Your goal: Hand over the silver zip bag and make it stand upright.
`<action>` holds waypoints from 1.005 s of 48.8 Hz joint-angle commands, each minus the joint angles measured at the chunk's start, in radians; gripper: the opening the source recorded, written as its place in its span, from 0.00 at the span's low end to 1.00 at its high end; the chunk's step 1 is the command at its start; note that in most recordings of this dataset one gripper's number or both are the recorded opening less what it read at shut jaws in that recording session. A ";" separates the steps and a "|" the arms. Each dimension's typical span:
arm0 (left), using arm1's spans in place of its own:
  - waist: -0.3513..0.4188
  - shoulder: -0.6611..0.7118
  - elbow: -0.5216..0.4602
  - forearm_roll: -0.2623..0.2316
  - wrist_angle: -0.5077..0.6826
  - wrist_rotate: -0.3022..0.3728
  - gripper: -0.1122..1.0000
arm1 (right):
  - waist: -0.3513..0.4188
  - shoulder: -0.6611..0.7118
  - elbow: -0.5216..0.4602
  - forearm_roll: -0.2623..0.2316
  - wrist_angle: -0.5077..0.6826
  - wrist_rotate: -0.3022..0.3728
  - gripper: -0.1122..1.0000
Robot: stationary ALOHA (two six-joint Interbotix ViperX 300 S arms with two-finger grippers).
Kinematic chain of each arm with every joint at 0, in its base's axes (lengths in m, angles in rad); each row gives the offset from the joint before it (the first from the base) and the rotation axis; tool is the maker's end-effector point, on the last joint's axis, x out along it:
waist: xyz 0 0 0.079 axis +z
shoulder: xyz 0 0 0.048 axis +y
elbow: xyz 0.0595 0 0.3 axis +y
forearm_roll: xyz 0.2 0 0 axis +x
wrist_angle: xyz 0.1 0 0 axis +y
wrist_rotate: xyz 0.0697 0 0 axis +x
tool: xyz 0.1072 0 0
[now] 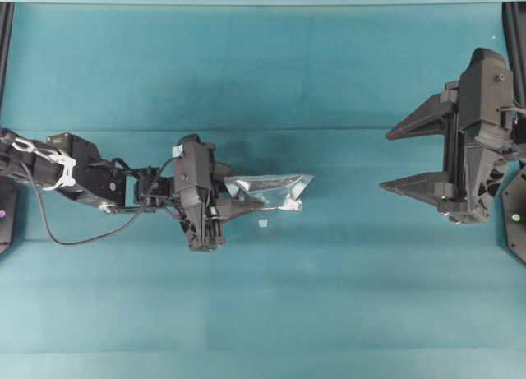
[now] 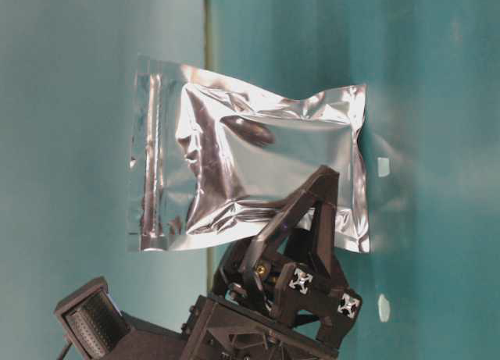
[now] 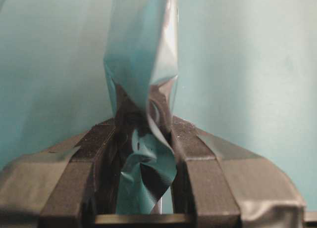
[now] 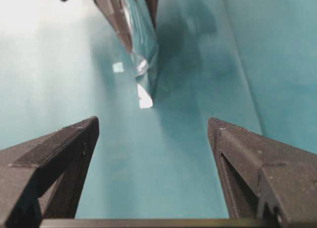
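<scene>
Left tool (image 1: pixel 233 205) clamped on the silver zip bag (image 1: pixel 275 190), held above the teal worktop (image 1: pixel 263 313).
My jaws pinch one crinkled edge; the bag juts edge-on toward my right tool (image 1: pixel 408 159), which stands well apart, jaws spread wide, gripping nothing. A white scrap (image 1: pixel 263 224) lies beneath.
</scene>
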 commanded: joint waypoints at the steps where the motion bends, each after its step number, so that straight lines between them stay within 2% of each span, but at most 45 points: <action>1: -0.006 -0.012 -0.008 0.003 -0.003 -0.003 0.36 | -0.002 -0.005 -0.009 0.002 -0.009 0.011 0.90; 20: -0.006 -0.012 -0.008 0.003 -0.003 -0.002 0.36 | -0.002 -0.006 0.006 0.003 -0.041 0.051 0.90; 49: -0.006 -0.012 -0.009 0.003 0.002 -0.002 0.36 | -0.002 -0.021 0.017 0.002 -0.046 0.051 0.90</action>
